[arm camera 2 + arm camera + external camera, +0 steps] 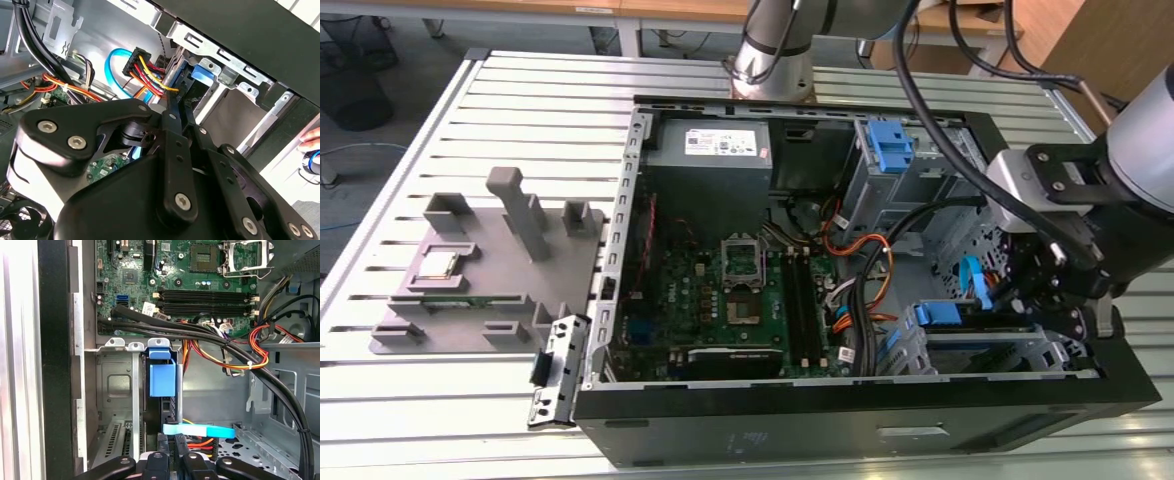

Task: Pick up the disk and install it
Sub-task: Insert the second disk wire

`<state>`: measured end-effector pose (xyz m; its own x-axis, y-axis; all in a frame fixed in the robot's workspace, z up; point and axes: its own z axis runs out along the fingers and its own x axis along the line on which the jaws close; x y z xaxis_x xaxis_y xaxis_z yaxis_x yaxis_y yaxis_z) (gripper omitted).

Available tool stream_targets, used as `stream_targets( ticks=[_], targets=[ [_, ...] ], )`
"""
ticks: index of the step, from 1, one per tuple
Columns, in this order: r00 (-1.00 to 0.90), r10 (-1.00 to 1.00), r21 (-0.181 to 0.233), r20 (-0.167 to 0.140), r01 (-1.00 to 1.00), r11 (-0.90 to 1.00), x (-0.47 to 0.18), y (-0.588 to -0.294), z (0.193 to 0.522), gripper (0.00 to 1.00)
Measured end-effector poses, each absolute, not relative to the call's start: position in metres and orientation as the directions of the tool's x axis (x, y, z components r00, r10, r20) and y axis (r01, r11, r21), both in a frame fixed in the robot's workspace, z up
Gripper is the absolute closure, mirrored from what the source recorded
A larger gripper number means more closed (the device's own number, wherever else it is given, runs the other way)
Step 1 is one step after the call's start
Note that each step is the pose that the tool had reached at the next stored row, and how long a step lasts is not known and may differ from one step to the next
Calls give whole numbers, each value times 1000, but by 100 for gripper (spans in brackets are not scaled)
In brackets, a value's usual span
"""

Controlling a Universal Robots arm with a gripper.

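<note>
The disk point(971, 338) sits on edge inside the drive cage at the front corner of the open computer case point(854, 420), on the exterior view's right. Its blue carrier tab point(162, 376) stands at the cage mouth, with the disk's dark edge point(159, 410) behind it. My gripper point(1041, 300) hangs inside the case at the disk's rear end. In the first wrist view the gripper point(171, 452) has its fingers drawn close together, in line with the disk's edge. The second wrist view shows the gripper point(176, 106) narrowed to a point by the blue rail point(184, 75).
A thick black cable bundle point(200, 332) and red-yellow power wires point(150, 75) cross close to the gripper, with a blue flat cable point(200, 431) beside its fingers. The motherboard point(720, 290), grey power supply point(720, 145) and an upright blue latch point(887, 145) lie further in. A person's hand point(312, 137) is outside the case.
</note>
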<state>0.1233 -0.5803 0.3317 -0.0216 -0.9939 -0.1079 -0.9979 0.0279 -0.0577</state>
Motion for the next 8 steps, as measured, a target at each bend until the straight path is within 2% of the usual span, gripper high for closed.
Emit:
stream_targets(
  ticks=[8],
  targets=[
    [-22, -994, -58, -109, -998, 28, 123, -580, 328, 83]
  ],
)
